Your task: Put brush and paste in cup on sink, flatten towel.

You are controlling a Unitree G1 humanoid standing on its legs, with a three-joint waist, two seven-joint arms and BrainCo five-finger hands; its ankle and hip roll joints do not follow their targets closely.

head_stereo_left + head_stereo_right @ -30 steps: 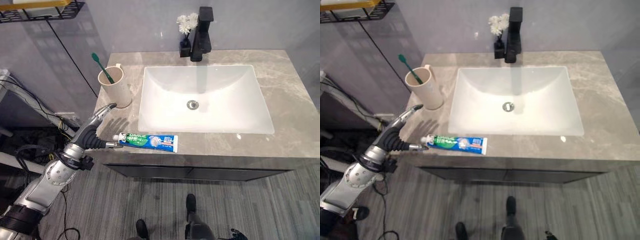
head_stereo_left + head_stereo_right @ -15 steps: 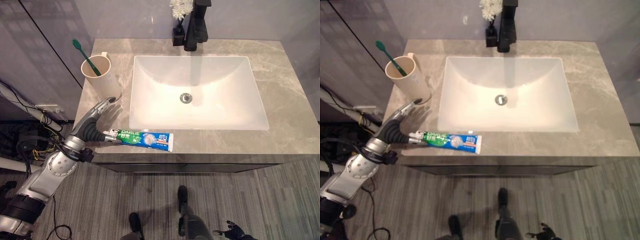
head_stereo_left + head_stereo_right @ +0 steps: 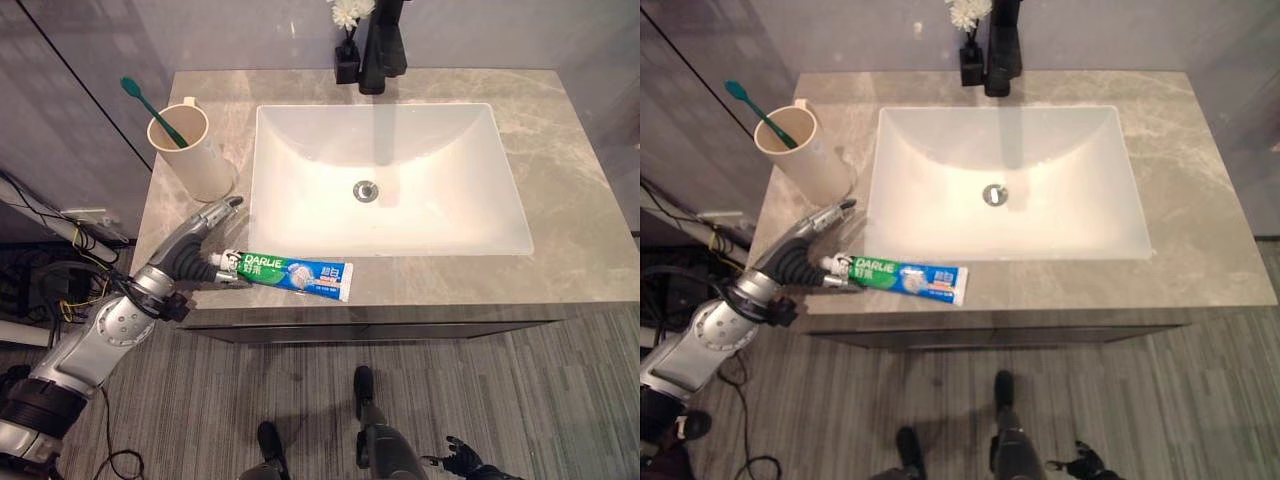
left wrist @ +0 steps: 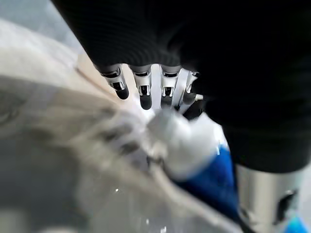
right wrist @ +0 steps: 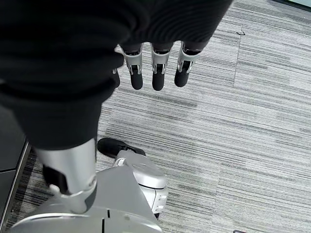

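A green, white and blue toothpaste tube [image 3: 295, 273] lies flat on the grey counter [image 3: 570, 170] near its front edge, cap end to the left. My left hand [image 3: 190, 255] is at that cap end, fingers stretched out behind it and thumb beside the white cap [image 4: 182, 145], with no grip closed on it. A beige cup [image 3: 190, 150] stands at the counter's back left with a green toothbrush [image 3: 150, 105] leaning in it. My right hand [image 5: 155, 73] hangs low over the floor, fingers relaxed and holding nothing.
A white rectangular sink basin [image 3: 300, 170] fills the counter's middle. A black faucet [image 3: 380, 45] and a small black vase of white flowers [image 3: 347, 60] stand behind it. Grey plank floor [image 3: 560, 400] lies below the counter's front edge.
The camera has moved, shifting the whole picture. My left hand has crept closer to the tube's cap end, fingers now reaching behind it. The tube has slid a little to the right; the cup stays put.
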